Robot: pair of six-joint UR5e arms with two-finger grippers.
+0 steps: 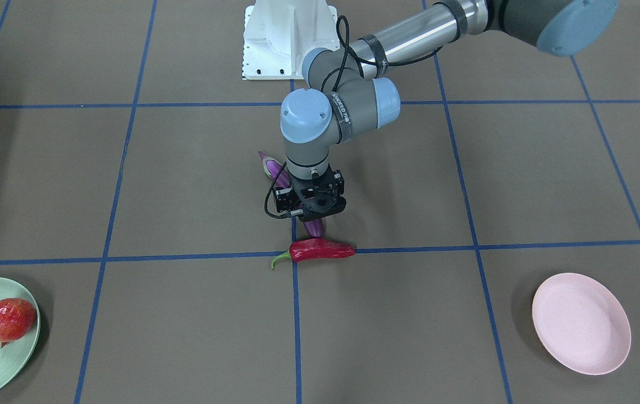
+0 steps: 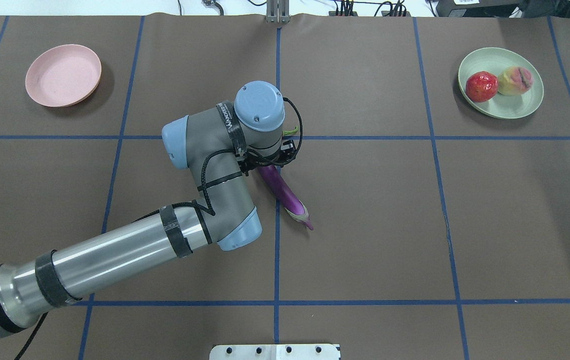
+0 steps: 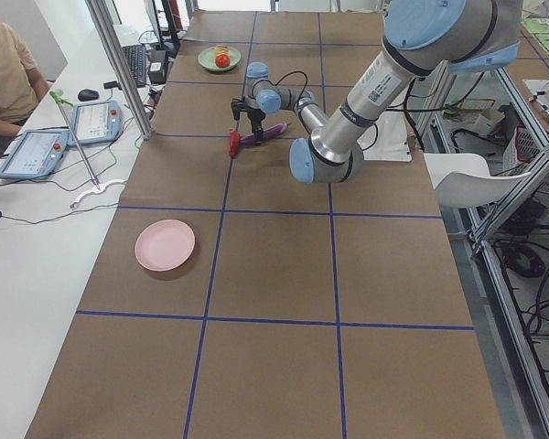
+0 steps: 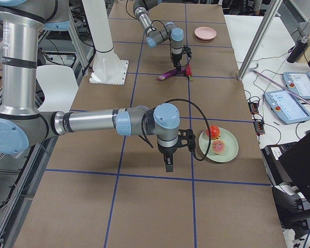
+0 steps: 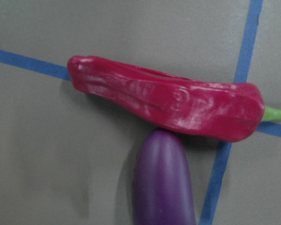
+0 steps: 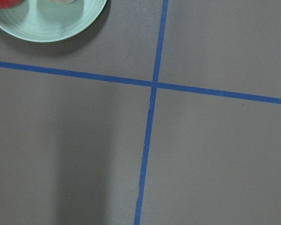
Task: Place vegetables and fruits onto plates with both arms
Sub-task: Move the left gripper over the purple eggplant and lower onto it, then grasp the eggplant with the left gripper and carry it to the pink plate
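While left gripper (image 1: 311,211) is down around long glossy purple eggplant (image 2: 285,195), tip touching red chili pepper (image 1: 323,250), you cannot tell jaw opening; right gripper (image 4: 168,166) likewise.

Brown table (image 2: 365,225), blue tape grid (image 2: 365,302)

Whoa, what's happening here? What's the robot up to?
The robot is sorting food onto plates. A red fruit and a peach already sit on the green plate. The left gripper is down around the eggplant, which lies touching the red pepper. The pink plate is empty. The right gripper hangs near the green plate.
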